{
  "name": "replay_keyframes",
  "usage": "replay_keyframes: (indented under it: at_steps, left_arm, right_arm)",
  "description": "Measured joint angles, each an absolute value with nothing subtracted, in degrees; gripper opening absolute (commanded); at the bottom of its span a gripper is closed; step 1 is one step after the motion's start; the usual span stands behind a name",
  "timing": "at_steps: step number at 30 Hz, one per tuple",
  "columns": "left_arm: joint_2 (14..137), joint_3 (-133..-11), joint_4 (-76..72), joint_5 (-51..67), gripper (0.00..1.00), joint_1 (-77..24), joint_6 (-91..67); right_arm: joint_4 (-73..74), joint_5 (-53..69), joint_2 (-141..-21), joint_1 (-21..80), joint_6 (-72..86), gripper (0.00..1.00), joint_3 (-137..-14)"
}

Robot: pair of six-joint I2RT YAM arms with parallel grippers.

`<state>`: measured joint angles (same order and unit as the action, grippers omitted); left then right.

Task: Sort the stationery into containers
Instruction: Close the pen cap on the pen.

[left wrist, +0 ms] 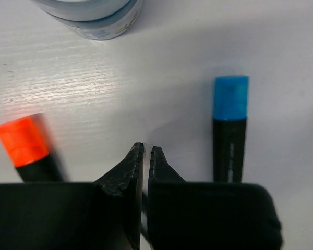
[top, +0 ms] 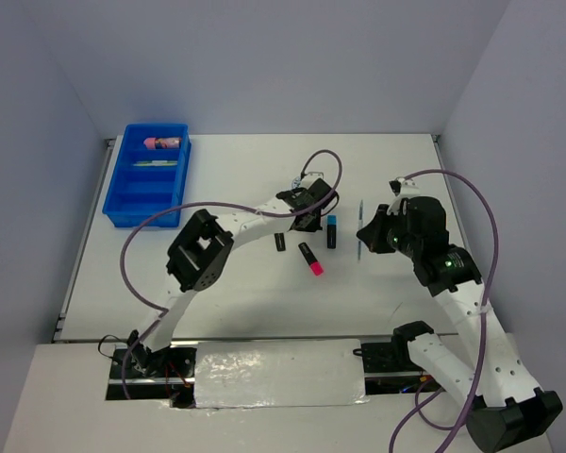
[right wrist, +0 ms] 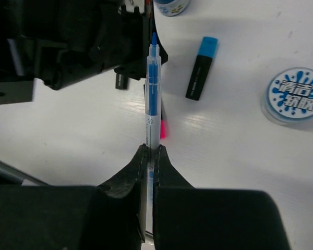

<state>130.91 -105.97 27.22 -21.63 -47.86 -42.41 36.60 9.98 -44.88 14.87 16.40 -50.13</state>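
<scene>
My right gripper (right wrist: 151, 150) is shut on a thin blue pen (right wrist: 152, 88) and holds it above the table; in the top view the gripper (top: 370, 232) and the pen (top: 360, 226) are right of centre. My left gripper (left wrist: 146, 149) is shut and empty, low over the table between an orange-capped marker (left wrist: 25, 143) and a blue-capped marker (left wrist: 230, 122); in the top view it (top: 311, 219) is at the centre. A pink-capped marker (top: 310, 259) lies nearby. The blue tray (top: 123, 193) stands at the far left, holding a pink cylinder (top: 162, 143) and a thin pen (top: 156, 163).
Two round blue-patterned tubs (right wrist: 296, 96) (right wrist: 171, 6) lie near the markers; one also shows in the left wrist view (left wrist: 94, 15). The orange-capped marker's black body shows beside the left arm. The left arm (right wrist: 78, 36) is just beyond the held pen's tip. Grey walls enclose the table.
</scene>
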Motion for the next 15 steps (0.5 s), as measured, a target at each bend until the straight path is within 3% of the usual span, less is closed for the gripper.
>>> replay_keyframes:
  at_steps: [8,12,15]
  left_arm:
    - [105.1,-91.6,16.0,-19.4,0.0,-45.9,-42.4]
    - [84.4,-73.8,0.1,-17.0,0.0,-44.4,-43.8]
    - [69.4,-57.8,-13.2,-15.0,0.0,-43.1,-45.3]
  right_arm:
    - [29.5,19.4,-42.4,15.3,17.0,0.0,-44.3]
    - [15.4,27.4,-38.7,18.7,22.9,0.0,-35.6]
    - [5.6,28.3,-38.5,26.8,28.3,0.0,-30.4]
